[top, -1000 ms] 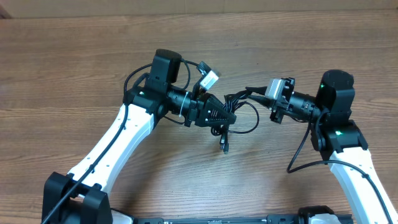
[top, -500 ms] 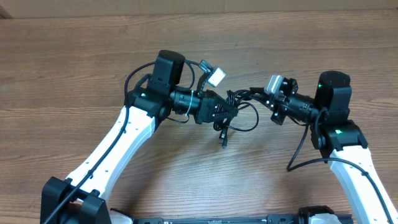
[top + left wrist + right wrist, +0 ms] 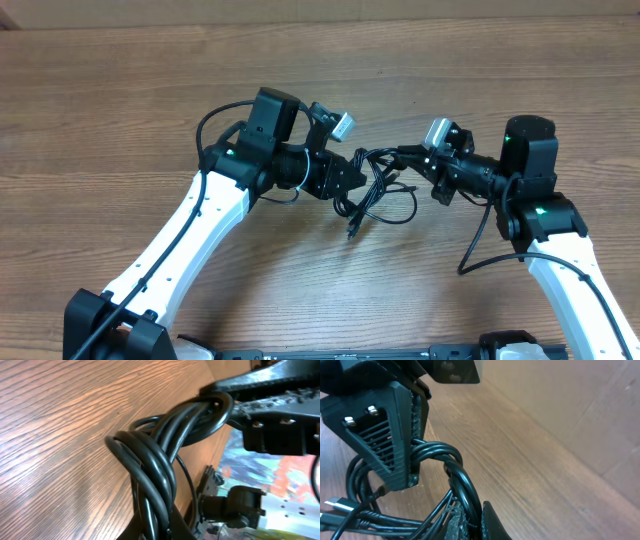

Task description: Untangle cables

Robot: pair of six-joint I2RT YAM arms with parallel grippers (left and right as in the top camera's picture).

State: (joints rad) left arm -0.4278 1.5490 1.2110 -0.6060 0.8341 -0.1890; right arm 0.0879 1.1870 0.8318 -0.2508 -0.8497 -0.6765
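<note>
Your left hand (image 3: 352, 178) and right hand (image 3: 408, 158) each pinch the cables (image 3: 385, 200), 1 knotted bundle between them; no strand looks separated, so nearly everything remains.

Overhead: fixed high above, facing straight down on the brown wood-grain worktop (image 3: 120, 90); wide enough to take in the white-and-black left arm (image 3: 200, 215) and matching right arm (image 3: 565, 255), their bases at the near edge.
Left wrist: very close and low, tilted, facing right past the left pincer (image 3: 358, 172) toward the right pincer (image 3: 405, 157).
Right wrist: equally close, facing left toward the left pincer.
Shared: all three views show the knot of thin black cables (image 3: 378, 185); each wrist view shows the opposite pincer.
</note>
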